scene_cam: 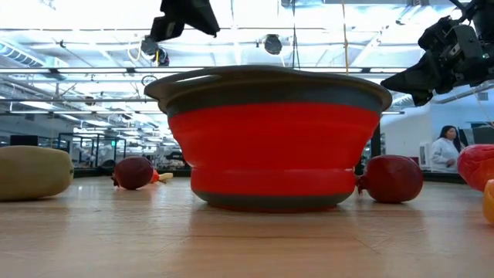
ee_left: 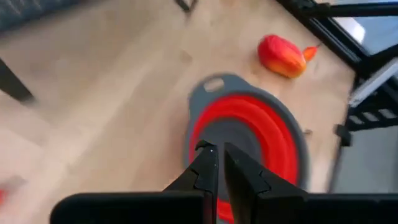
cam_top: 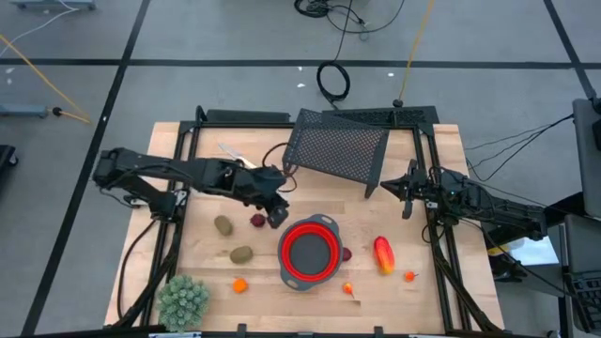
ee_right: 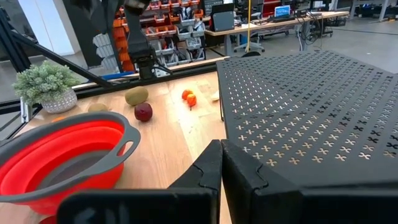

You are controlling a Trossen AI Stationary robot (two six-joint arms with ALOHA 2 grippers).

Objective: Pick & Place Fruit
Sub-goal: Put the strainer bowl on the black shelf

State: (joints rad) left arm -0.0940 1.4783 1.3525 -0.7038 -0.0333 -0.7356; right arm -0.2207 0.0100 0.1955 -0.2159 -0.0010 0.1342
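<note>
Left gripper (cam_top: 275, 214): seen in the centre of the high view, just left of the red bowl's (cam_top: 309, 252) rim; jaws pressed together, nothing between them.
Right gripper (cam_top: 408, 192): held at the right of the high view, beside the black perforated rack (cam_top: 336, 147); jaws pressed together and empty.
Fruit near left jaws: a dark red round fruit (cam_top: 257, 221) lies just left of the closed fingertips, apart from them; a brown kiwi (cam_top: 223, 225) lies further left.
Other fruit: a second kiwi (cam_top: 241, 254) sits lower left of the bowl; a second dark red fruit (cam_top: 346, 253) touches the bowl's right side; the long red-orange fruit (cam_top: 383, 253) lies right of it; small orange pieces (cam_top: 239, 284) are scattered along the lower part of the table (cam_top: 413, 310).
Bowl contents: no fruit is seen inside in the high view.
Writing: no readable label or brand is visible.
Low view only: the bowl's stepped red wall, grey rim and base are shown, with a person in the room behind at far right.
Left wrist view only: the closed fingers (ee_left: 205, 167) are shown over the bowl's rim.
Right wrist view only: the spiky plant (ee_right: 48, 82) is shown in a pale pot.
</note>
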